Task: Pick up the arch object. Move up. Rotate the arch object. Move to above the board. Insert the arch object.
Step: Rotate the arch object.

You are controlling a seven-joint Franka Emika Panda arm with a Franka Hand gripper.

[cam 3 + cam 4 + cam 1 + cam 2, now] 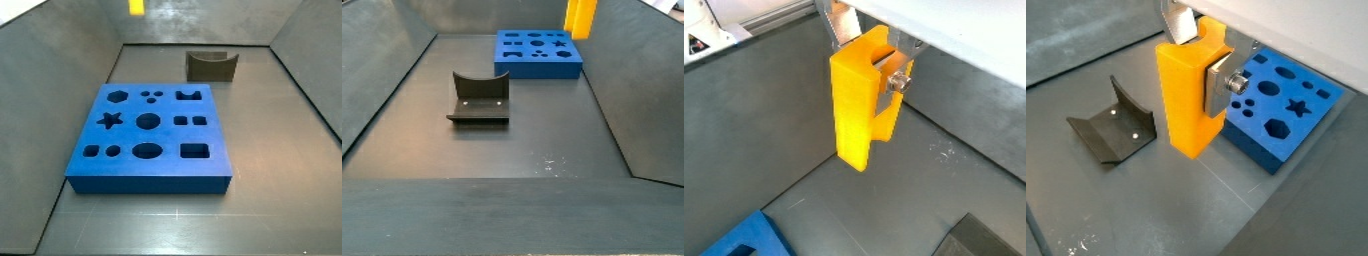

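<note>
Gripper (1211,68) clamped on the arch object (1189,98), which hangs upright between the jaws. Held high, clear of the board (1280,108) and fixture (1113,128).

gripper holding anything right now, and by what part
The gripper holds the arch object, its fingers clamped across the block's upper end, with the rest hanging below.

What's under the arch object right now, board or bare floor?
Bare dark floor. The gripper holds the arch object in the air, off to the side of the board, with the fixture on its other side. The floor spot directly beneath the piece is hidden by it.
</note>
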